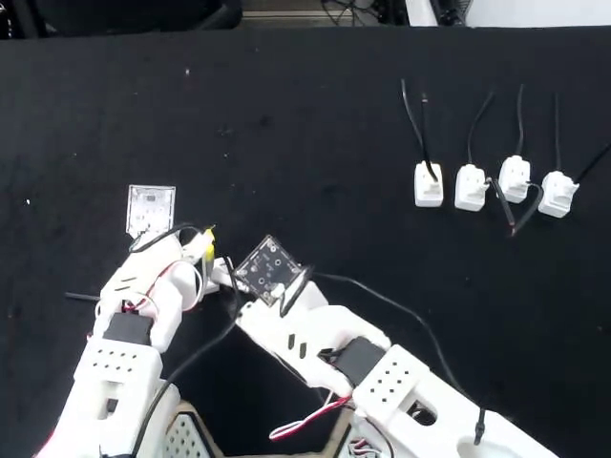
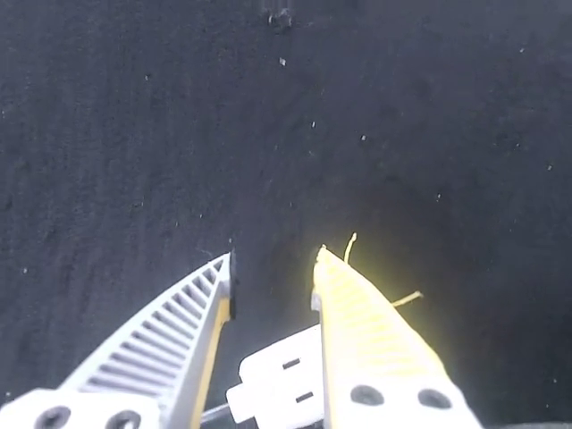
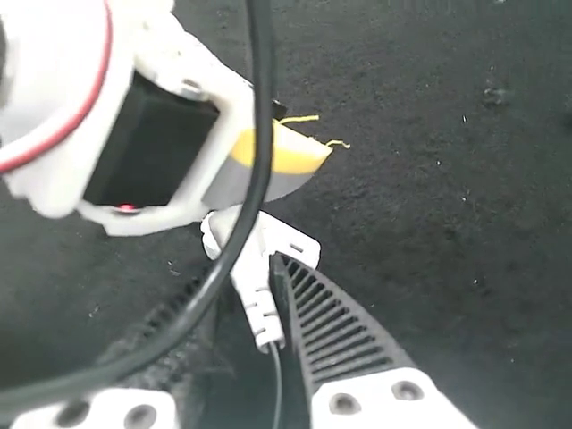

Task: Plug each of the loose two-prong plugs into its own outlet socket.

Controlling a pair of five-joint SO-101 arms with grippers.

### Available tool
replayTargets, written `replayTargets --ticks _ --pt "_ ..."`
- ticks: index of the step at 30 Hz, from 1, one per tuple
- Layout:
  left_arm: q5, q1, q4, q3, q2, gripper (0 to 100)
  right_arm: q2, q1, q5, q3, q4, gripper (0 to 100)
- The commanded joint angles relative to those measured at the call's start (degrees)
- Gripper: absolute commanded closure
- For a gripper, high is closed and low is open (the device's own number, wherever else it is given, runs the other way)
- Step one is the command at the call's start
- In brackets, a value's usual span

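The right gripper (image 3: 239, 279) appeared to pinch the white plug (image 3: 268, 239) by its ribbed body, with the cord trailing back between the jaws. The left gripper (image 2: 273, 266) held its jaws spread, and the plug sat deep between them, close to the yellow one. A white square board (image 1: 151, 208) lay on the tabletop (image 1: 286, 114) near the left jaws, off to their outer side. This looked like a handover. The left jaws should probably close squarely on the plug's flat sides before the right releases, leaving the prong end free, since a skewed pinch would likely twist it.
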Motion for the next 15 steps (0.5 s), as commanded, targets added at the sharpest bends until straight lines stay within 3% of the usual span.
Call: replayTargets --ticks 1,15 --pt "-1.7 2.4 3.6 -2.3 0.7 84 -1.4 -0.4 1.1 -2.3 -4.0 98.8" --pt "-2.3 2.7 3.8 -2.3 0.7 84 -1.4 -0.5 6.9 -3.0 -1.3 98.8"
